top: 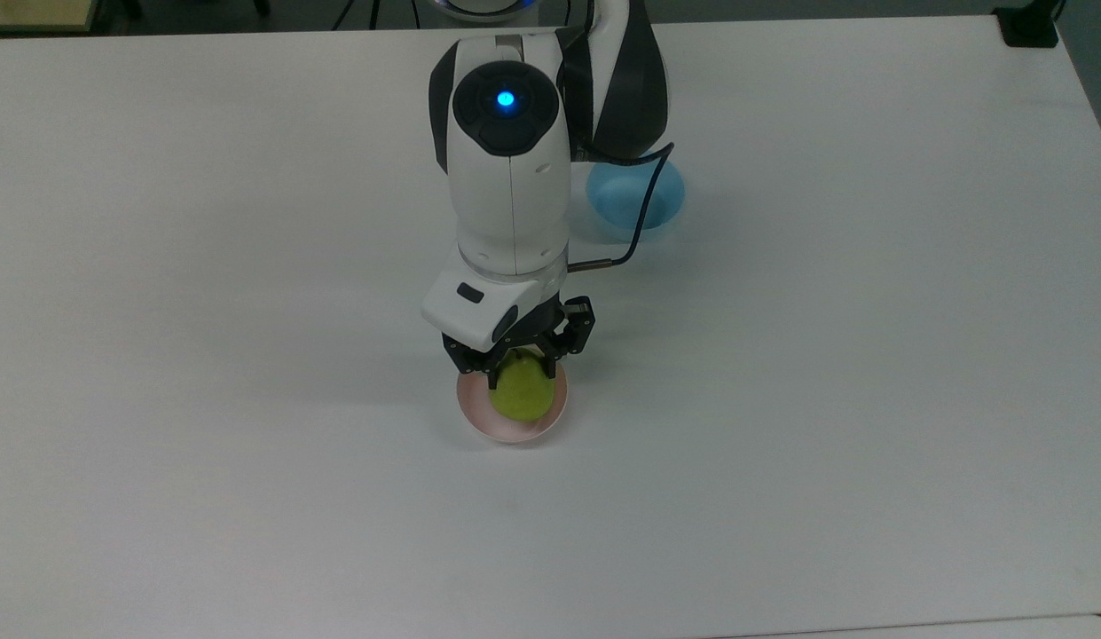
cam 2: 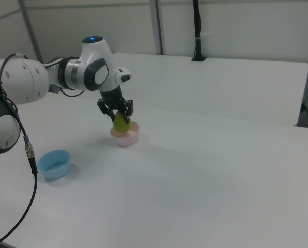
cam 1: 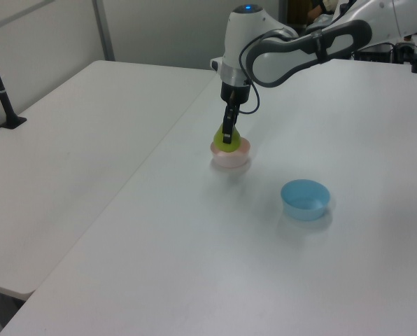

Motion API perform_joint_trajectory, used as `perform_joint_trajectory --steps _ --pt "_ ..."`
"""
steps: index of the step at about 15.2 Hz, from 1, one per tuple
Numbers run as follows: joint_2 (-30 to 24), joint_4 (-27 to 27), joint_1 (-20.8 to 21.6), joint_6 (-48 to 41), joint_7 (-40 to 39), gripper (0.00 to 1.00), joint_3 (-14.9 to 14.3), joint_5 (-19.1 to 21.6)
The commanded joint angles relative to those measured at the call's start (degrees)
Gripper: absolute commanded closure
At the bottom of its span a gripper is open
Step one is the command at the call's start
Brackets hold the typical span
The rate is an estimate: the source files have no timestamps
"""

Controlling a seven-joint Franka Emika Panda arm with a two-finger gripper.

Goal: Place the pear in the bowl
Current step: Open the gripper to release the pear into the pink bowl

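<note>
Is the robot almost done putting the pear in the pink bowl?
Almost. Done: the pear has been picked up and brought to the pink bowl, not the blue bowl. In hand: the gripper is shut on the pear, whose lower part sits inside the bowl's rim. Left: opening the fingers to let go, then lifting away.

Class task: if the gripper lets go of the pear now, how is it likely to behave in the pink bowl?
The pear looks rounded and smooth, so it would probably rock, then settle against the wall of the pink bowl. The gripper pinches its wide body, and it may tip sideways. The bowl looks light and might shift.
</note>
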Motion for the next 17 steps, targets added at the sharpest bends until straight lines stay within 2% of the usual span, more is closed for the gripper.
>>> perform_joint_trajectory --steps 1,3,5,6,9,10,13,17 --pt "1.3 1.0 0.9 0.5 1.0 1.0 -1.2 0.8" --pt "1.4 0.3 0.8 0.4 0.9 0.8 -1.3 0.6" --pt "1.3 -0.1 0.8 0.3 1.0 0.51 -1.3 0.5" --pt "1.3 -0.1 0.7 0.1 1.0 0.33 -1.3 0.5" --pt "0.7 -0.1 0.7 -0.3 1.0 0.12 -1.4 0.2" --pt "0.3 -0.1 0.8 -0.4 1.0 0.0 -1.4 0.2" --pt "-2.6 -0.8 0.6 -3.0 1.0 0.0 -1.4 0.0" --pt "-11.3 -1.2 -0.6 -12.7 0.9 0.0 -1.4 0.1"
